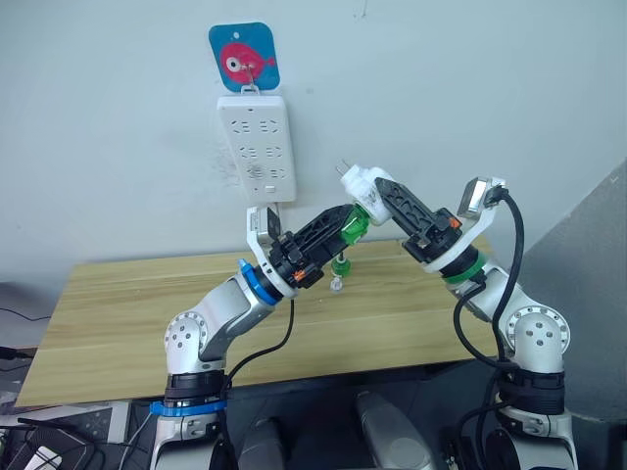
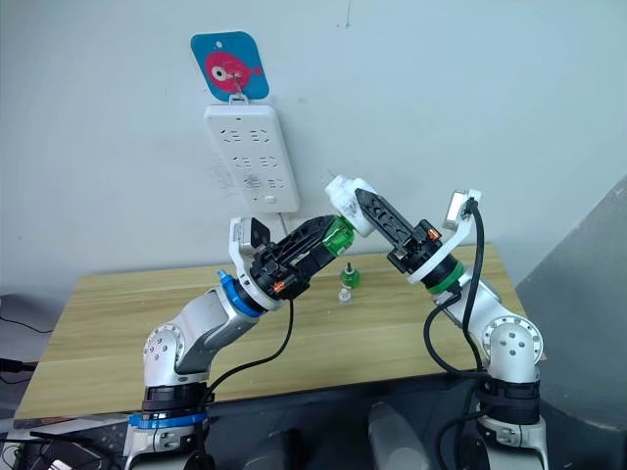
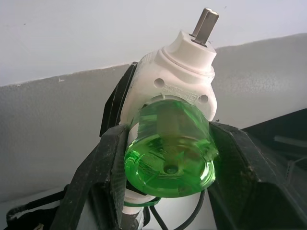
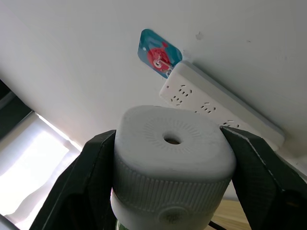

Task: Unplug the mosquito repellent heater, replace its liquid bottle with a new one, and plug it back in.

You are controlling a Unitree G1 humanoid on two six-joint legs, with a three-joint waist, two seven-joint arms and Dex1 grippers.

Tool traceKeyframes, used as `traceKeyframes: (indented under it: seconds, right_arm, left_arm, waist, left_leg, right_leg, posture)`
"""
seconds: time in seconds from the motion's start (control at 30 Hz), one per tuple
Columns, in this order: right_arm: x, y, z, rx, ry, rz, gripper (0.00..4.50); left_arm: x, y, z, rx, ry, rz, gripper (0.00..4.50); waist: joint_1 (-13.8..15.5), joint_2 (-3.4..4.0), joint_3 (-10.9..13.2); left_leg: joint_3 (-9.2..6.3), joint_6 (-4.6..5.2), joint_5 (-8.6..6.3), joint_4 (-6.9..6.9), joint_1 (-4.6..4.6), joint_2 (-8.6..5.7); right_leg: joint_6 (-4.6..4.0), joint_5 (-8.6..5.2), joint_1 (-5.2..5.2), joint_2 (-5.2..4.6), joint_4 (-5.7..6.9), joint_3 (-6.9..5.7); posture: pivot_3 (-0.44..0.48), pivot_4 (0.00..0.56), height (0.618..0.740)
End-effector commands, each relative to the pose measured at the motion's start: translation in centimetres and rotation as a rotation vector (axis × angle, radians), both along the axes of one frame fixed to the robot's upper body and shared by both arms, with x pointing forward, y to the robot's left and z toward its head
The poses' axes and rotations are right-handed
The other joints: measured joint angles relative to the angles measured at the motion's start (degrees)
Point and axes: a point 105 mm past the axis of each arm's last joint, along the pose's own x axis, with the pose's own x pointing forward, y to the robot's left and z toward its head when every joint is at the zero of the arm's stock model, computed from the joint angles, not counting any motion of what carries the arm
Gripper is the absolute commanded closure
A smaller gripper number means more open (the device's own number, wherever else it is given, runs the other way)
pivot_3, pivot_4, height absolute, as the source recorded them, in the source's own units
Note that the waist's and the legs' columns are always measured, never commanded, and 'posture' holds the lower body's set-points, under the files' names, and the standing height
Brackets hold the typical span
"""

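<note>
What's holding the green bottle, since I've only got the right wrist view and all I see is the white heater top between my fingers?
Observer: The left gripper is shut on the green bottle, which is still seated in the mosquito repellent heater.
Operator: And the heater is unplugged?
Observer: Yes. Its two metal prongs point up into open air, clear of the wall power strip, while the right gripper clamps the body.
Operator: Where's the other bottle?
Observer: A second green bottle stands upright on the wooden table, below the two grippers.
</note>
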Motion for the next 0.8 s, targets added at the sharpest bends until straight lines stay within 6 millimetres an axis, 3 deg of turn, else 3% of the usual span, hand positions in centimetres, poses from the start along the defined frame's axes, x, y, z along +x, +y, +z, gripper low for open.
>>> traceKeyframes:
  seconds: [0.03, 0.13, 0.3, 0.4, 0.57, 0.67, 0.8]
  right_arm:
    - [-1.0, 0.6, 1.4, 0.025, -0.054, 0.044, 1.45]
    - [-1.1, 0.5, 1.3, 0.029, -0.046, 0.041, 1.45]
    - [-1.1, 0.3, 1.2, 0.022, -0.038, 0.027, 1.46]
    - [-0.5, -0.4, 0.7, -0.082, -0.060, -0.054, 1.47]
    - [0.2, -1.4, 0.6, -0.399, -0.236, -0.234, 1.47]
    - [-0.2, -0.9, 0.0, -0.497, -0.307, -0.245, 1.47]
    - [0.5, -0.6, -2.1, -0.693, -0.399, -0.346, 1.47]
  left_arm:
    - [0.3, 0.1, 0.0, 0.015, 0.008, 0.010, 0.95]
    - [0.4, 0.6, -0.3, 0.054, 0.006, 0.028, 0.01]
    - [0.4, 1.9, -1.1, 0.129, -0.013, 0.063, 0.00]
    - [0.9, 3.7, -2.7, 0.333, -0.080, 0.164, 0.00]
    - [2.3, 6.8, -4.7, 0.722, -0.314, 0.371, 0.00]
    - [2.9, 8.0, -5.4, 0.797, -0.361, 0.437, 0.00]
    - [2.4, 7.8, -6.0, 0.813, -0.393, 0.421, 0.00]
  waist:
    - [0.0, 0.03, 0.0]
    - [0.0, 0.03, 0.0]
    - [0.0, 0.03, 0.0]
    - [-0.1, 0.03, 0.0]
    - [0.0, 0.03, 0.0]
    - [0.1, 0.03, 0.0]
    - [0.1, 0.03, 0.0]
  left_leg:
    - [0.00, 0.00, 0.00, 0.00, 0.00, 0.00]
    - [0.00, 0.00, 0.00, -0.01, 0.00, 0.00]
    - [0.00, 0.00, 0.00, -0.03, -0.01, 0.00]
    - [0.00, 0.00, 0.00, -0.04, 0.00, 0.00]
    - [0.04, -0.01, 0.00, -0.10, -0.01, 0.00]
    - [0.10, -0.01, 0.00, -0.20, -0.01, 0.01]
    - [0.11, 0.00, -0.01, -0.33, -0.03, 0.02]
  right_leg:
    - [0.00, 0.00, 0.00, 0.00, 0.00, 0.00]
    - [0.00, 0.00, -0.02, 0.00, 0.00, 0.01]
    - [0.00, 0.00, -0.02, 0.00, 0.00, 0.00]
    - [-0.01, 0.00, -0.04, 0.01, -0.01, 0.00]
    - [-0.03, -0.01, -0.08, 0.00, -0.09, 0.03]
    - [-0.04, -0.01, -0.07, -0.02, -0.28, 0.06]
    - [-0.02, -0.02, -0.08, -0.03, -0.36, 0.07]
  posture:
    - [-0.293, 0.144, 0.740]
    - [-0.291, 0.144, 0.740]
    - [-0.286, 0.147, 0.740]
    - [-0.280, 0.148, 0.740]
    - [-0.261, 0.152, 0.740]
    - [-0.256, 0.154, 0.740]
    - [-0.255, 0.155, 0.740]
